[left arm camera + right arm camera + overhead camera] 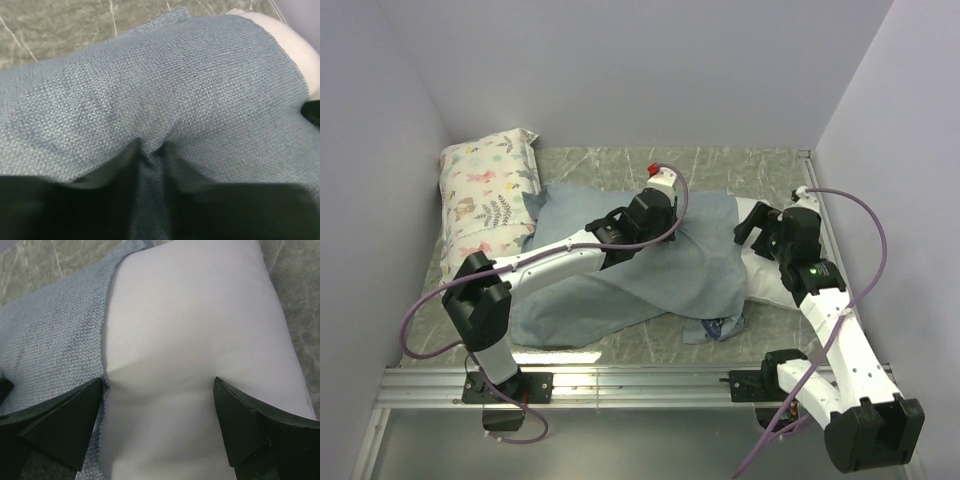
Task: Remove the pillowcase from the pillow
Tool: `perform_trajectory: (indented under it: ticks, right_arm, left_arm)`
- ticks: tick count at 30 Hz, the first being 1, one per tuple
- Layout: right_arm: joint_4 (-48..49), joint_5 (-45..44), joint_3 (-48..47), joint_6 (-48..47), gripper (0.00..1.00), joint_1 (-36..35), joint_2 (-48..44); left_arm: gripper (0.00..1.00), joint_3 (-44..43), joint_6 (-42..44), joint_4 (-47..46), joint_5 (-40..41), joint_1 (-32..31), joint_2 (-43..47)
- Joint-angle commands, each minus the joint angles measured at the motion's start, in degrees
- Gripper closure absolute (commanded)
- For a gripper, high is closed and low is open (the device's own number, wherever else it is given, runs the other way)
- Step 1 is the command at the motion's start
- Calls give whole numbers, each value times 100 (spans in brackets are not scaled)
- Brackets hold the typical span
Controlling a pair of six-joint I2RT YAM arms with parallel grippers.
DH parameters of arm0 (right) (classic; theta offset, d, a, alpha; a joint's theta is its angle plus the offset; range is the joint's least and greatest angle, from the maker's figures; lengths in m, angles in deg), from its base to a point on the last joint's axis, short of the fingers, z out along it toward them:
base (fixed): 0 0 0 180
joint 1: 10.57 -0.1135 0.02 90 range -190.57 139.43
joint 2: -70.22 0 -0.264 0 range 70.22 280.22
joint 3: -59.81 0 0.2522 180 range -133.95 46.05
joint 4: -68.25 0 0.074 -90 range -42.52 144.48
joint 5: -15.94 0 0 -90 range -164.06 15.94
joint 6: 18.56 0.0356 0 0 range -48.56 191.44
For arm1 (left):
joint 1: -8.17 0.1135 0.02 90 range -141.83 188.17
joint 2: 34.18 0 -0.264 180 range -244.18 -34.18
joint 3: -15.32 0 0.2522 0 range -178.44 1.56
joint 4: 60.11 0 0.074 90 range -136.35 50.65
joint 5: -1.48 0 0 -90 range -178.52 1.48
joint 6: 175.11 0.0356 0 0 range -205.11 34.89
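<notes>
Black fingers of the left gripper (pixel 150 152) are closed on a small raised fold of the pillowcase (pixel 150 75), which lies paler side out. The bite looks thin, so a hard tug may let the weave slip free.

Across from it, the right gripper (pixel 157 385) stands wide open, its fingers pressing on the bare end of the pillow (pixel 200 330) just beside the case's hem. It grips nothing. If that downward press is too light, I judge the pillow will be dragged along with the cloth instead of sliding out of it.

Most of the pillow lies inside the case, in the middle of the table (pixel 740 165), with only its right end showing.

Room is tight. On the left, where the case would have to travel, the floral pillow (pixel 485 190) touches the case's far corner and rests against the left wall (pixel 380 150), so the pull may bunch cloth against it. The right wall (pixel 890 120) stands close to the right arm. A darker bunch of case lies near the front rail (pixel 620 385) and could snag there.
</notes>
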State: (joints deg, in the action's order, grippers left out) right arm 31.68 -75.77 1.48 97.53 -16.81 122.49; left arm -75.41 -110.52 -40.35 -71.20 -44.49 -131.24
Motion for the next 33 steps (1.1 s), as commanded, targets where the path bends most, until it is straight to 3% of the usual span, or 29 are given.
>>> perform_trajectory:
  ticks: [1,3,4,10,15,17,18,19,21,28,33]
  right_arm:
    - [57,-40,159,124,2,210,-234]
    - [171,144,326,204,2,455,-366]
    - [232,311,379,247,2,535,-384]
    - [557,1278,467,257,2,870,-139]
    - [883,2148,486,152,2,783,247]
    - [953,2158,441,134,11,686,406]
    - [997,2132,406,194,21,686,572]
    - [998,2079,336,204,58,686,687]
    - [787,1903,-39,169,97,694,993]
    - [-100,902,-1596,300,100,957,1083]
    - [-382,1217,-2195,388,100,1835,1127]
  left_arm:
    - [84,-152,-34,428,69,72,-138]
    - [97,-30,-96,455,279,107,-77]
    - [99,32,-139,437,385,151,54]
    - [99,507,-245,165,474,257,520]
    - [99,569,-166,-204,-17,257,547]
    - [99,369,-175,-213,-158,265,521]
    - [100,236,-175,-152,-246,265,495]
    - [99,78,-175,5,-264,257,451]
    - [100,-501,-79,269,-160,265,407]
    - [100,-2110,501,1473,876,362,564]
    - [100,-2752,668,2027,1203,1019,688]
